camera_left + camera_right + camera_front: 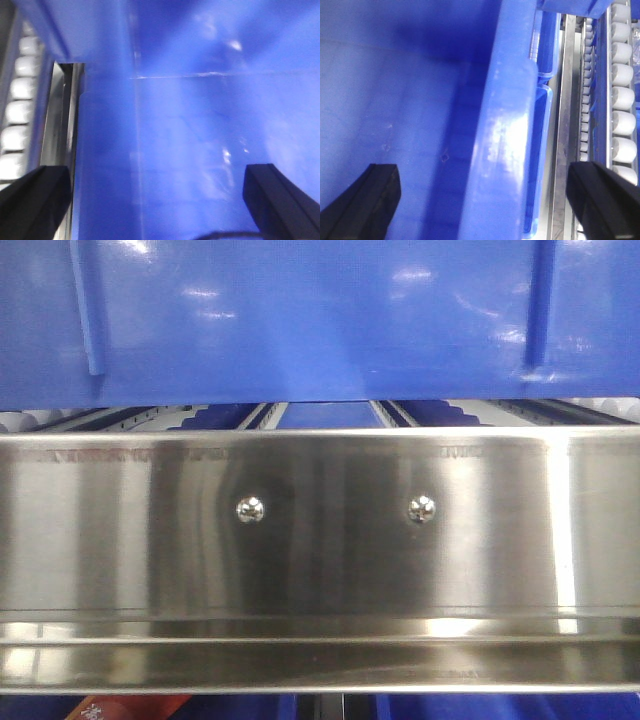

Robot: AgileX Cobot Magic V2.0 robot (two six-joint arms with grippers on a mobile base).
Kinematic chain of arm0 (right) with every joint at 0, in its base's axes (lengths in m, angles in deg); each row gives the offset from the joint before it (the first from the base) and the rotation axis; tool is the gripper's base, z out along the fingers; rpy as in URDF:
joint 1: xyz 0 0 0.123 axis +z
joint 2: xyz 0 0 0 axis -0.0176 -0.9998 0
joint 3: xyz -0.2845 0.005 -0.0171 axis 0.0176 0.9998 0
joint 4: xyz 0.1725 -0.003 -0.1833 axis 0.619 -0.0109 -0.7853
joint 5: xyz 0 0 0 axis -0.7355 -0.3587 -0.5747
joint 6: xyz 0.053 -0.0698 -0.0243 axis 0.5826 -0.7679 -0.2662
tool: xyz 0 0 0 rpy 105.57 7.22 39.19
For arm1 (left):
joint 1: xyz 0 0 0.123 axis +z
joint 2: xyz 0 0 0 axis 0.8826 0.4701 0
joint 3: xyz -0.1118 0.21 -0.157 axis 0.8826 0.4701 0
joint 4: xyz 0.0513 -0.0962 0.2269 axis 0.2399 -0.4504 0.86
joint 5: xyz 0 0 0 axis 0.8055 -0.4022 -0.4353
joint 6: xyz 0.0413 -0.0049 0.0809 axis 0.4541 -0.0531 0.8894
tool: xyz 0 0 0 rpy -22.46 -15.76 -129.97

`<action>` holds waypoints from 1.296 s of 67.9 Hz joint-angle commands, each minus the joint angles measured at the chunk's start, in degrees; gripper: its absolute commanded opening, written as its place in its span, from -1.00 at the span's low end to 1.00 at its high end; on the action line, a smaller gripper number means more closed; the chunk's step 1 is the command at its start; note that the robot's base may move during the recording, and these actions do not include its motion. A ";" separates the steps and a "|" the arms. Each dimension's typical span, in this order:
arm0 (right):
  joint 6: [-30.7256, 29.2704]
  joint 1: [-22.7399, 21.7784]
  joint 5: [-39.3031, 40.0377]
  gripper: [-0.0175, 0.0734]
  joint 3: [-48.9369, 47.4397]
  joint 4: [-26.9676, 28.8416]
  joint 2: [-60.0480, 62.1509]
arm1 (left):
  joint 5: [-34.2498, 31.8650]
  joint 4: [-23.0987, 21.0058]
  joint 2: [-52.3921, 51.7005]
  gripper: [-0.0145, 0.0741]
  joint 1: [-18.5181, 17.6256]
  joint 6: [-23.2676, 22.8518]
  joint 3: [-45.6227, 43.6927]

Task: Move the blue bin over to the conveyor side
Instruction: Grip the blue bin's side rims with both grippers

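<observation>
Spans the top of the front frame: one blue bin (300, 320), two ribs showing — just above one steel rail (320, 560) with two screws (250, 508). Straddling a bin wall, fingers spread wide, clamping nothing: left gripper (160, 200), right gripper (485, 200). White rollers (622, 100) along the right edge.

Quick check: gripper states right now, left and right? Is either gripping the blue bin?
Left gripper: open, fingers wide apart astride the blue bin wall, holding nothing.
Right gripper: open, fingers either side of the bin's rim, not clamped.
</observation>
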 commanded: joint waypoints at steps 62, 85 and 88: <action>0.37 0.00 0.64 0.62 -0.29 -0.19 -0.18 | -0.42 0.28 1.64 0.68 1.19 1.56 -0.39; 0.37 0.00 0.64 0.62 -0.19 -0.19 -0.18 | -0.42 0.28 2.13 0.68 1.19 1.56 -0.39; 0.37 0.00 0.64 0.62 -0.19 -0.19 -0.18 | -0.42 0.28 2.24 0.68 1.19 1.56 -0.39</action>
